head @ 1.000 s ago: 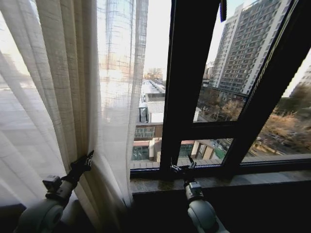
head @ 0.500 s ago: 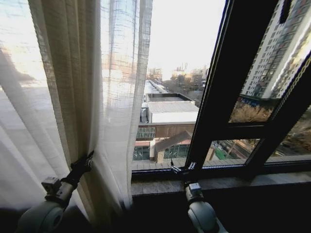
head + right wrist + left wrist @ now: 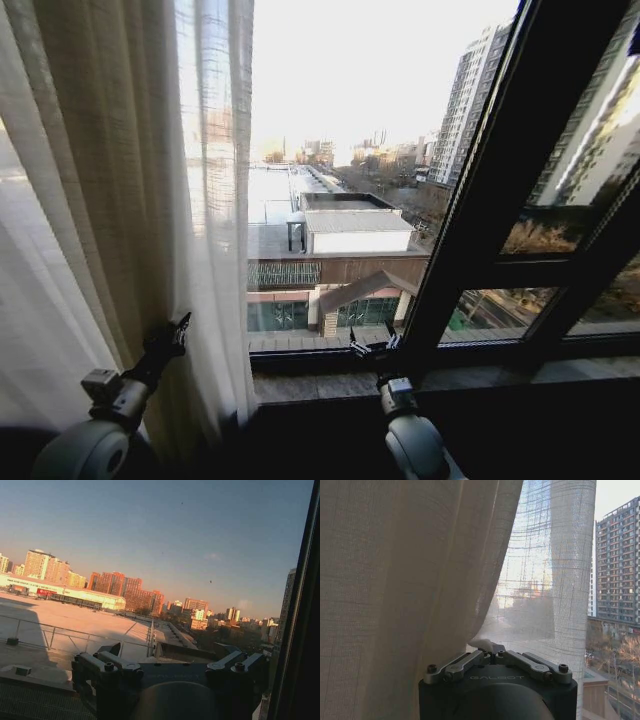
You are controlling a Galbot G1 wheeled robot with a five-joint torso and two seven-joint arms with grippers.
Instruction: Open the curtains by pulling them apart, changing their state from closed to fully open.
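Low sun glares through the window, backlighting the curtains [image 3: 120, 180]; the interior below lies dark.

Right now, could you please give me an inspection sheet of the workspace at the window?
Surface: stone window sill, bare where visible.
Job's things: the curtains, sheer cream pleats, gathered at the robot's left; the glass beside them is uncovered.
Clutter: nothing seen.
Hands: left hand shut on a curtain fold; right hand open, low at the window frame, holding nothing.
Cables: nothing seen.
Surroundings: buildings, rooftops and bright sky outside.
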